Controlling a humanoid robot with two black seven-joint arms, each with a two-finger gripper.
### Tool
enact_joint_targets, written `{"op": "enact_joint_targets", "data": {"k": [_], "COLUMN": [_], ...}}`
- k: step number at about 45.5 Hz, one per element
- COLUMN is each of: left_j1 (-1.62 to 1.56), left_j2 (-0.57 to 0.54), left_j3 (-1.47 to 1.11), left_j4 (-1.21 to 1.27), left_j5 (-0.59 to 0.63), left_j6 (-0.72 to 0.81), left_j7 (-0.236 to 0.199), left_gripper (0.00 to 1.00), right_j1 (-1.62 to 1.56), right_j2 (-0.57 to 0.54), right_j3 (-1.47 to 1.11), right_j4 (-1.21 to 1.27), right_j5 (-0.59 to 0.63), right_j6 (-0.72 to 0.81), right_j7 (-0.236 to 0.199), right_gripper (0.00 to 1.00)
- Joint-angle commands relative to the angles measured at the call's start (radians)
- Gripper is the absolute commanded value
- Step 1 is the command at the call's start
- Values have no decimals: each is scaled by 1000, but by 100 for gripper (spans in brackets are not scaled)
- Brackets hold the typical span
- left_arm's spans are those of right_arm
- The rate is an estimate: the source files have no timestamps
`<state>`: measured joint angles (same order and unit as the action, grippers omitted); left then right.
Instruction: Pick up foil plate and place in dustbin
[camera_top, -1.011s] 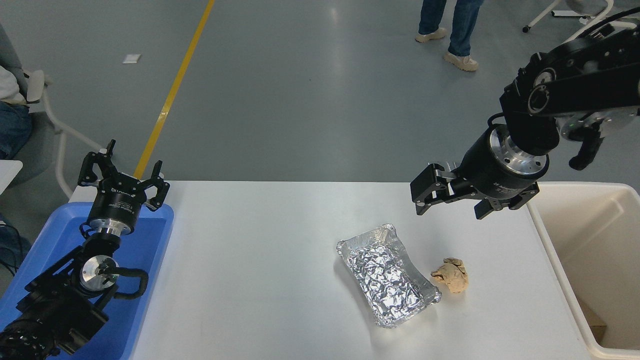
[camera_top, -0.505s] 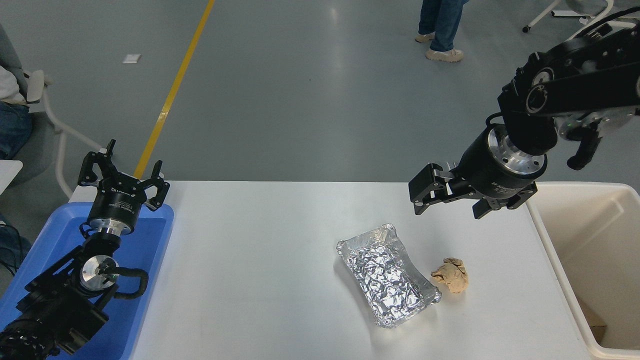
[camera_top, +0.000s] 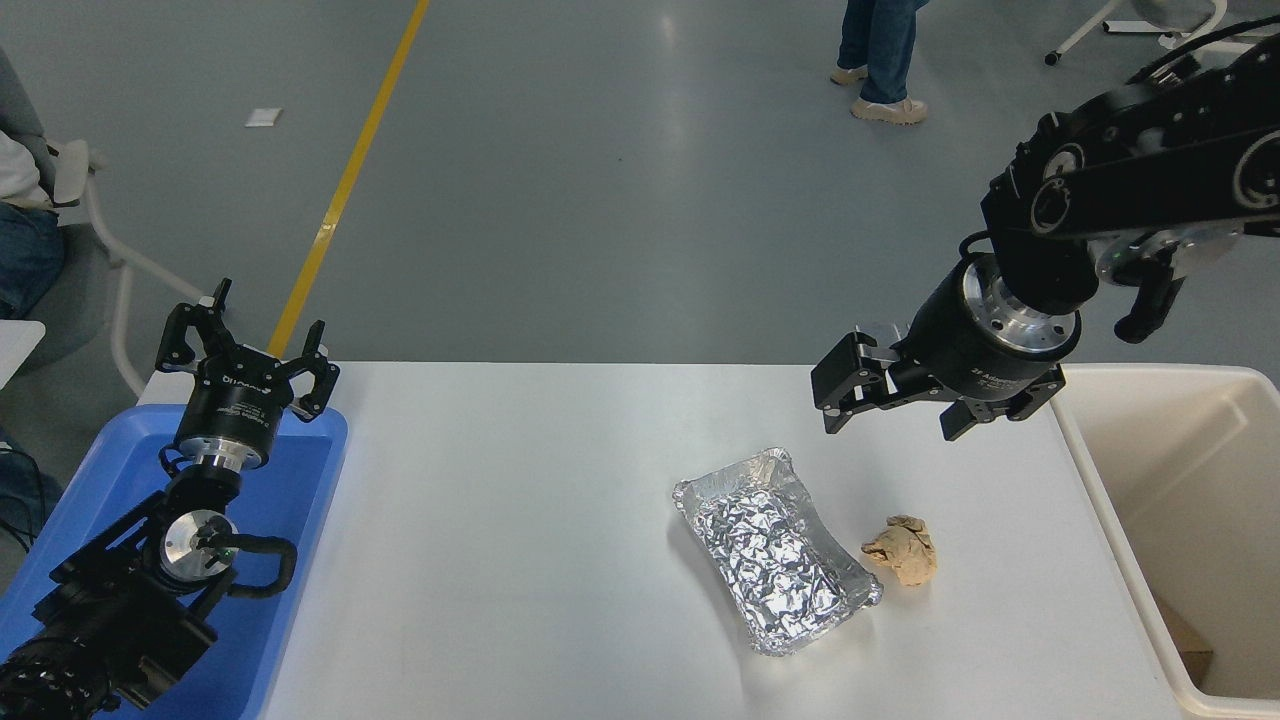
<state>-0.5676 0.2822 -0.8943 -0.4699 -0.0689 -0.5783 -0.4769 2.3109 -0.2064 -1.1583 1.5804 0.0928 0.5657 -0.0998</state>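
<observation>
The foil plate (camera_top: 776, 551) is a shiny crinkled silver tray lying flat on the white table (camera_top: 520, 520), right of centre and turned slantwise. The dustbin (camera_top: 1190, 520) is a large cream bin at the table's right edge. My right gripper (camera_top: 885, 415) hangs open and empty above the table's far right part, behind and to the right of the foil plate and well above it. My left gripper (camera_top: 245, 350) is open and parked at the lower left over the blue tray (camera_top: 300, 490).
A small crumpled tan paper ball (camera_top: 902, 549) lies just right of the foil plate. Something brown (camera_top: 1190, 645) lies at the bottom of the dustbin. A person's legs (camera_top: 885, 55) stand on the floor beyond the table. A chair (camera_top: 90, 240) stands at the far left.
My right gripper has drifted slightly left and down, staying open. The person beyond the table has stepped a little. The foil plate and the left arm have not moved.
</observation>
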Motion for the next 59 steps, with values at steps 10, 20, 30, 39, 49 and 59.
{"op": "enact_joint_targets", "data": {"k": [10, 20, 30, 39, 49, 59], "left_j1": [0, 0, 0, 0, 0, 0], "left_j2": [0, 0, 0, 0, 0, 0], "left_j3": [0, 0, 0, 0, -1, -2], "left_j4": [0, 0, 0, -1, -1, -1], "left_j5": [0, 0, 0, 0, 0, 0], "left_j6": [-2, 0, 0, -2, 0, -2], "left_j7": [0, 0, 0, 0, 0, 1], "left_gripper": [99, 99, 99, 99, 99, 99], "right_j1": [-16, -31, -165, -307, -507, -649], "right_j2": [-16, -15, 19, 73, 174, 206], "right_j3": [2, -6, 3, 8, 28, 39], "right_j4": [-13, -13, -34, -108, -230, -307], "right_j5": [2, 2, -7, -18, -31, -286], "right_j6": [0, 0, -67, -245, -340, -455], "right_j7": [2, 2, 2, 2, 2, 5], "right_gripper": [100, 100, 100, 100, 100, 100]}}
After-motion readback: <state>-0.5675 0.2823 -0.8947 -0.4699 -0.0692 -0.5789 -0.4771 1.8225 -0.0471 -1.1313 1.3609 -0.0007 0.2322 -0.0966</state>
